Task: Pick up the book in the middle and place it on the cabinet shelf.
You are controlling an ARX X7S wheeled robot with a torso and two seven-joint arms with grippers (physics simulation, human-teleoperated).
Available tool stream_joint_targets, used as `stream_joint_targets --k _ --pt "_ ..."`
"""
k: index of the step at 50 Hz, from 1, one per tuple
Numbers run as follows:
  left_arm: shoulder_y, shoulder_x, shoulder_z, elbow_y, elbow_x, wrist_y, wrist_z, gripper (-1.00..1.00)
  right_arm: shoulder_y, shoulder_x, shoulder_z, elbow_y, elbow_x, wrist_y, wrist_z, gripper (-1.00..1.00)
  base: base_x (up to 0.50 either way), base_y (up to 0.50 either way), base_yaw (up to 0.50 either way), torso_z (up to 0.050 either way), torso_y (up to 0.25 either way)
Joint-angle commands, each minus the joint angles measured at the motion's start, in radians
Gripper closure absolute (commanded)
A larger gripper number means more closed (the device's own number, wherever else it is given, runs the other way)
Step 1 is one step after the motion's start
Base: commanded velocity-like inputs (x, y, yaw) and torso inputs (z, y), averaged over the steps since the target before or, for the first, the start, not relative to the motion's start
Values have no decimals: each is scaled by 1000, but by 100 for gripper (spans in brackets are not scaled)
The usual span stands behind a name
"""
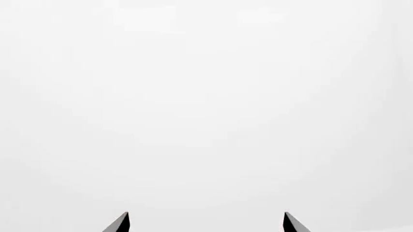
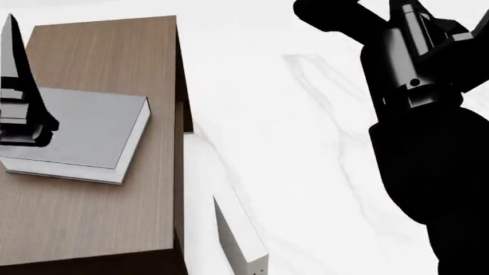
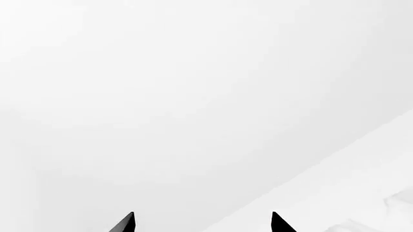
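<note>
The bulky black right arm (image 2: pixel 428 143) is seen nearest the head camera; in its wrist view only two dark fingertips (image 3: pixel 125 223) appear, set apart, with nothing between them. The left gripper (image 1: pixel 205 222) likewise shows two separated tips over blank white. The thick grey hardback book with white page edges (image 2: pixel 84 129) is found lying flat on the light brown wood-grain cabinet top (image 2: pixel 99 212), near its left side, partly hidden by a black part of the left arm at the view's edge. The book is judged stiff, fairly heavy and smooth-covered; it would best be gripped across its thickness at an exposed page edge. An off-white book (image 2: pixel 240 235) stands below on the pale marbled floor (image 2: pixel 306 143)
</note>
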Motion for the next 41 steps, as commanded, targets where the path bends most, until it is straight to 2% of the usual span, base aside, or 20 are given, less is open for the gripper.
stream_joint_targets --k 1,5,14,27,41 --pt "-431 75 40 -245 -35 -125 87 -100 156 46 13 12 -9 95 41 -100 0 0 0 0 0" --pt "-539 105 80 -357 9 -116 132 -100 226 34 26 55 7 124 46 -100 0 0 0 0 0" --pt "-651 145 126 -521 79 -57 197 -100 327 25 18 96 -21 180 64 -100 0 0 0 0 0" --pt "-681 165 144 -610 109 -15 226 -100 384 20 20 110 -12 220 63 -100 0 0 0 0 0" --pt "-681 171 158 -646 123 16 245 -100 366 -1 12 116 -10 221 51 -100 0 0 0 0 0"
